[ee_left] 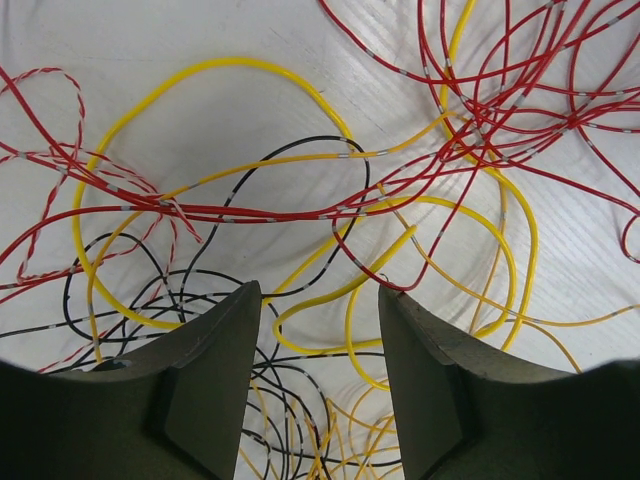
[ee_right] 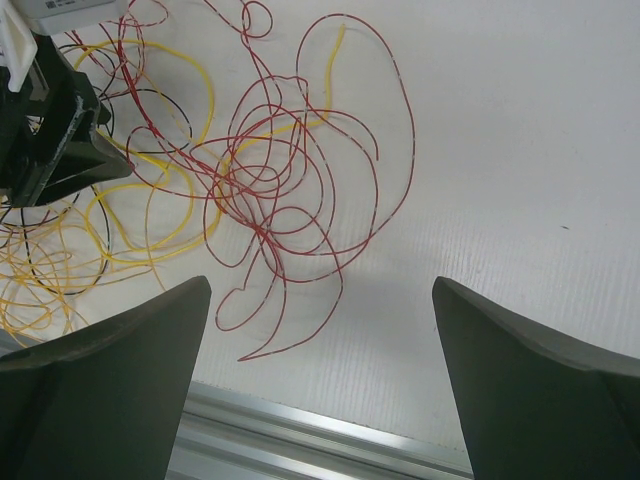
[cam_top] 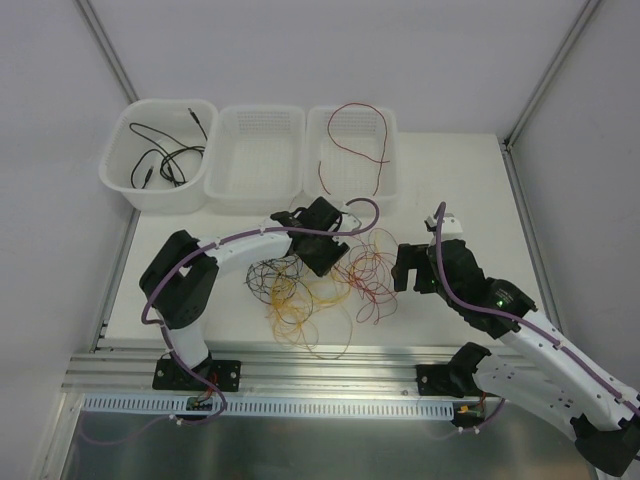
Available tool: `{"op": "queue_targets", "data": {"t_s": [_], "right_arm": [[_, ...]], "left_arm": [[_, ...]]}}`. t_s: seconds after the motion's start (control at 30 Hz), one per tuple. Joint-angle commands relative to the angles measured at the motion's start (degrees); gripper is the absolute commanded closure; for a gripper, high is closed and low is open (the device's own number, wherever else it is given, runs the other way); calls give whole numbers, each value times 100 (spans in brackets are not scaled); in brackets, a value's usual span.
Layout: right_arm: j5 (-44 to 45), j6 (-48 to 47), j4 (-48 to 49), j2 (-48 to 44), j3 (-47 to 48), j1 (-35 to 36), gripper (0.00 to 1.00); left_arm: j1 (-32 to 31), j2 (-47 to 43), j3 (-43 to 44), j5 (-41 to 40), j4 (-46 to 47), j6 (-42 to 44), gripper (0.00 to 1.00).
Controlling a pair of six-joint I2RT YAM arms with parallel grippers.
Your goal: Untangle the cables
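Observation:
The cables [cam_top: 320, 285] lie in a loose tangle on the white table, with black loops at the left, yellow at the front and red at the right. My left gripper [cam_top: 320, 250] hovers over the tangle's back edge. In the left wrist view its jaws [ee_left: 320, 295] stand apart, holding nothing, over a yellow cable [ee_left: 330, 350], with a red cable [ee_left: 300, 215] and a black cable [ee_left: 300, 145] beyond. My right gripper [cam_top: 408, 270] sits just right of the tangle. It is wide open [ee_right: 320, 290] over bare table, with the red loops [ee_right: 270, 190] ahead and to its left.
Three white bins stand in a row at the back. The left bin [cam_top: 118, 170] holds a black cable [cam_top: 165, 155], the middle bin [cam_top: 258, 150] holds nothing, and the right bin [cam_top: 392, 150] holds a red cable [cam_top: 360, 155]. A metal rail [cam_top: 330, 365] runs along the table's near edge.

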Motion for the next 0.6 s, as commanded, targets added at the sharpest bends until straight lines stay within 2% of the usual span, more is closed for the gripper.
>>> {"op": "queue_targets", "data": {"t_s": [0.0, 0.27, 0.37, 0.5, 0.57], "right_arm": [[67, -61, -22, -60, 20, -6, 2], [-3, -26, -4, -34, -41, -6, 2], [-3, -26, -22, -34, -41, 2, 2], [-21, -9, -13, -34, -50, 2, 2], [-108, 44, 66, -8, -120, -6, 2]], "left_arm": [[-76, -303, -78, 393, 35, 162, 49], [-85, -93, 36, 95, 44, 206, 50], [-85, 39, 150, 25, 44, 206, 54], [-85, 110, 176, -45, 35, 197, 66], [-85, 101, 168, -54, 35, 180, 81]]}}
